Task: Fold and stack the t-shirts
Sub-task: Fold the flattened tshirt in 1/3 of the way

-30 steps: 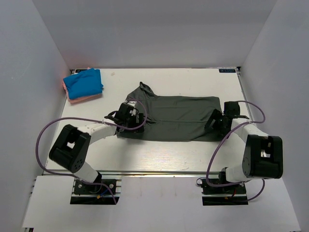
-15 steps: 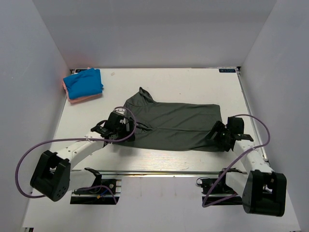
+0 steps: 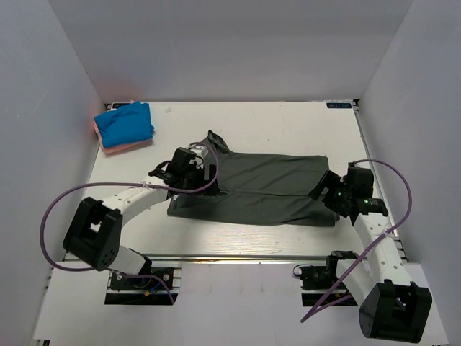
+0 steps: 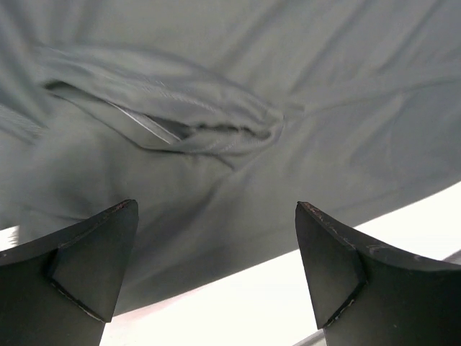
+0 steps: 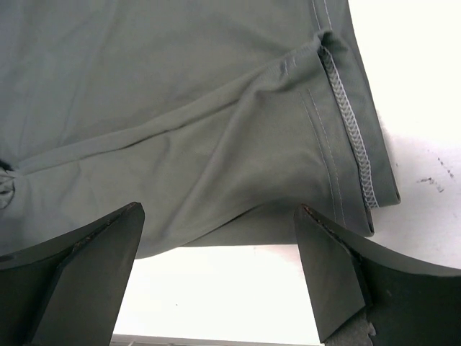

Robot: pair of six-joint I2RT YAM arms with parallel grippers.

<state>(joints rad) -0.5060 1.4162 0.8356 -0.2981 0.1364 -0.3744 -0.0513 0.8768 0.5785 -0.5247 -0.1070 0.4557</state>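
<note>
Here, in the top view, you see the dark grey-green t-shirt point(image 3: 252, 189) lying as a long band across the middle of the table point(image 3: 274, 119). It runs left to right, and a sleeve point(image 3: 215, 140) points toward the far edge at its left end. The bright blue t-shirt point(image 3: 124, 122) rests folded on the salmon-pink t-shirt point(image 3: 124, 148) in the far-left corner, well apart from the dark one.

Your left gripper point(image 3: 205, 170) sits over the left end of the dark shirt. In the left wrist view its two fingers point(image 4: 86, 267) stand spread wide with nothing between them. Below them you see smooth cloth, a gathered pucker point(image 4: 209, 126) and, near the bottom, the shirt's edge against the pale table. Whether the fingertips touch the cloth cannot be told.

Your right gripper point(image 3: 325, 193) sits at the right end of the same shirt. In the right wrist view its fingers point(image 5: 338, 274) are likewise parted to their full width and hold nothing. The stitched hem point(image 5: 353, 137) runs down the right side of that view, the cloth is doubled over beside it, and bare table shows beyond the hem and below the shirt's edge.
</note>
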